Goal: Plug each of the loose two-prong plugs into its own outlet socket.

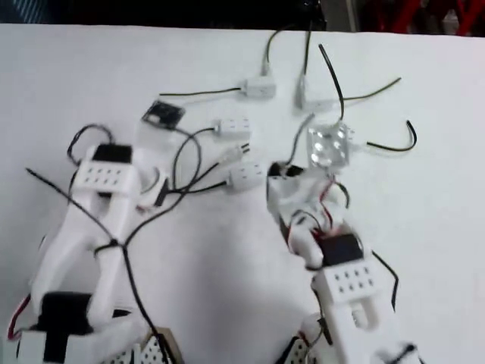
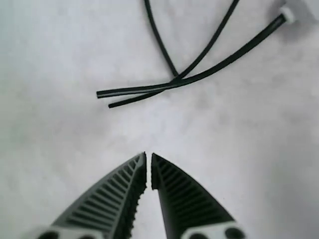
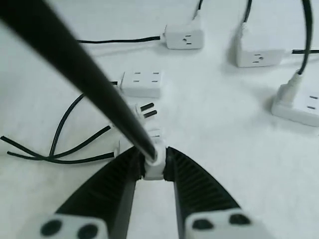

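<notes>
Blurred by nearness, a thick black cord (image 3: 75, 74) crosses the right wrist view and ends in a white plug (image 3: 154, 169). The right gripper (image 3: 153, 155) pinches it tight between its fingers, and its prongs are hidden. Just beyond lies a loose plug (image 3: 139, 110), prongs showing, beside an outlet (image 3: 141, 83). From above, the right arm (image 1: 341, 273) at five o'clock covers its own gripper. Over bare table (image 2: 60, 124), the left gripper (image 2: 148, 169) fingers all but touch, holding nothing, near crossed cords (image 2: 174, 82).

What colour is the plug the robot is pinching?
The plug is white, with a black cord. The right wrist view shows it best.
</notes>
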